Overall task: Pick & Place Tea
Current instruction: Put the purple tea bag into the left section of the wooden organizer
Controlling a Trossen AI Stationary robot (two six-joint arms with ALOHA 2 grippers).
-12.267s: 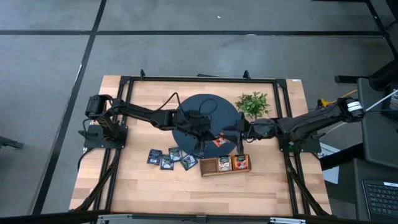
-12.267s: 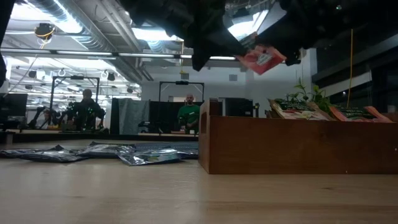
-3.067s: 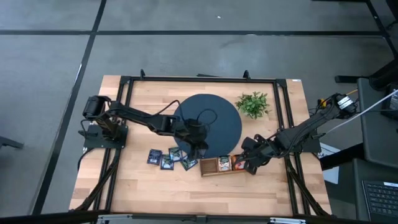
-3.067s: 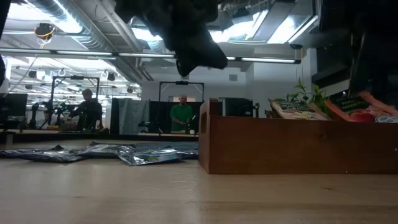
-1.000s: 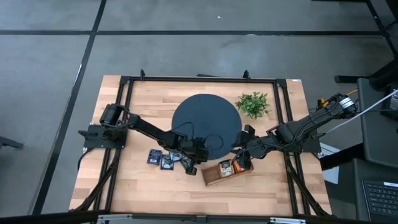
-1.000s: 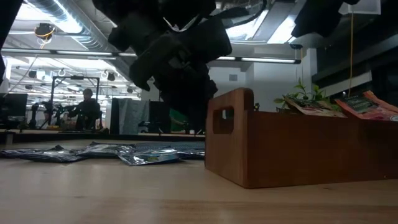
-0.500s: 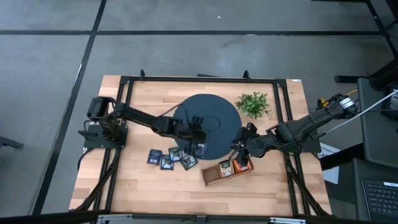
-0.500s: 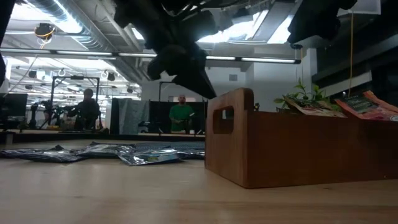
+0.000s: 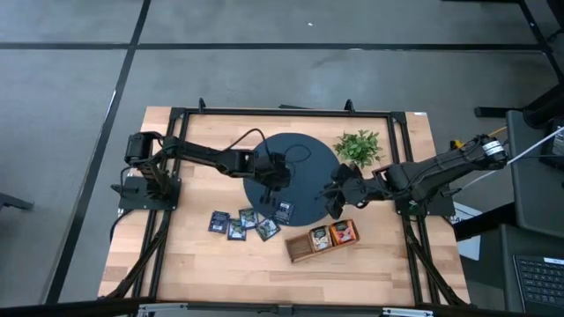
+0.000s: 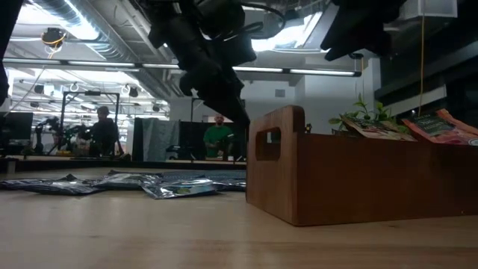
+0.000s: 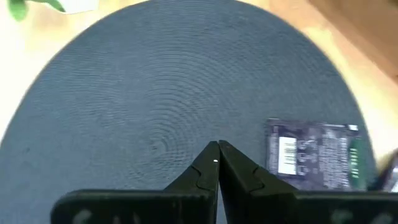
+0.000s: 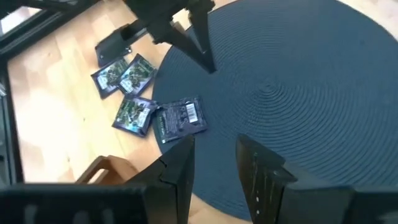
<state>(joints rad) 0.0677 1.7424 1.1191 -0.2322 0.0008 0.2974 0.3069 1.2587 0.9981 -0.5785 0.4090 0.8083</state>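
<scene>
One navy sachet [image 9: 283, 211] lies on the mat [image 9: 304, 154], near its edge; four [image 9: 240, 224] wait just off it. The tray [image 9: 300, 253] beside the mat holds some. Left gripper [image 9: 272, 179] pinched empty; right gripper [image 9: 336, 205] half-open, empty.

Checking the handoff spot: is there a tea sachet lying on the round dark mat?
Yes, one dark sachet lies flat on the mat near its edge, with the shut left pincer above the mat.
</scene>
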